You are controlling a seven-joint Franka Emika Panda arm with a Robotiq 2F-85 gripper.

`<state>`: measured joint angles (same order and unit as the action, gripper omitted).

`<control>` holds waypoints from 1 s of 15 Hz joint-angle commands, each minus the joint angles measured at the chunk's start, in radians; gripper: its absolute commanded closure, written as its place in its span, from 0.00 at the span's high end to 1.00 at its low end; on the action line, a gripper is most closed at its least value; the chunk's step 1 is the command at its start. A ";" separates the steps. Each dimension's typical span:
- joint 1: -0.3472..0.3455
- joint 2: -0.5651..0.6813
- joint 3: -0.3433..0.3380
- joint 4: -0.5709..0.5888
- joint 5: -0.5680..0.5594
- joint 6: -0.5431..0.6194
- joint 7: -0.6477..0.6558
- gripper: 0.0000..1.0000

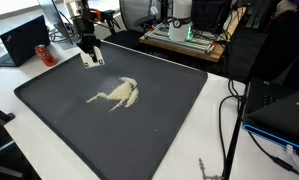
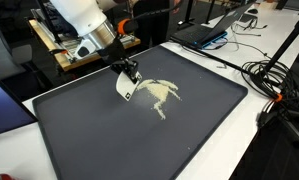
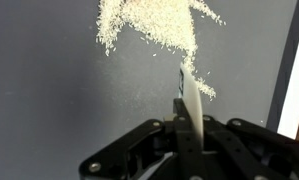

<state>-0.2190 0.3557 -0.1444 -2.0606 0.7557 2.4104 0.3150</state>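
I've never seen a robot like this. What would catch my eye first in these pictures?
A splash of pale grains lies scattered in the middle of a big dark tray and stands out brightly against it. Close beside the grains, the robot arm's gripper is shut on a thin white card, which hangs down toward the tray. In the wrist view the card's edge points at the fringe of the grains.

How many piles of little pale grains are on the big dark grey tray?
1. The pile of pale grains lies near the middle of the dark grey tray, next to the thin white card pinched in the gripper. Loose grains trail around it; none seems hidden.
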 commanded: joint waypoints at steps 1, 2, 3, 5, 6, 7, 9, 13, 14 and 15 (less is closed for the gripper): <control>0.018 0.007 -0.028 0.031 -0.077 -0.035 0.058 0.01; 0.015 0.007 -0.028 0.037 -0.097 -0.047 0.051 0.01; 0.011 0.004 -0.027 0.044 -0.115 -0.059 0.033 0.01; 0.014 -0.001 -0.029 0.059 -0.165 -0.059 0.031 0.01; 0.014 -0.003 -0.026 0.069 -0.184 -0.055 0.026 0.01; 0.018 -0.002 -0.025 0.083 -0.209 -0.045 0.029 0.01; 0.022 -0.001 -0.019 0.112 -0.258 -0.043 0.020 0.01; 0.041 0.006 -0.008 0.176 -0.352 -0.049 -0.003 0.01; 0.050 0.010 -0.006 0.192 -0.376 -0.050 -0.006 0.01; 0.058 0.013 -0.003 0.208 -0.402 -0.055 -0.013 0.01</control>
<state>-0.1766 0.3556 -0.1524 -1.9068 0.4227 2.3802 0.3196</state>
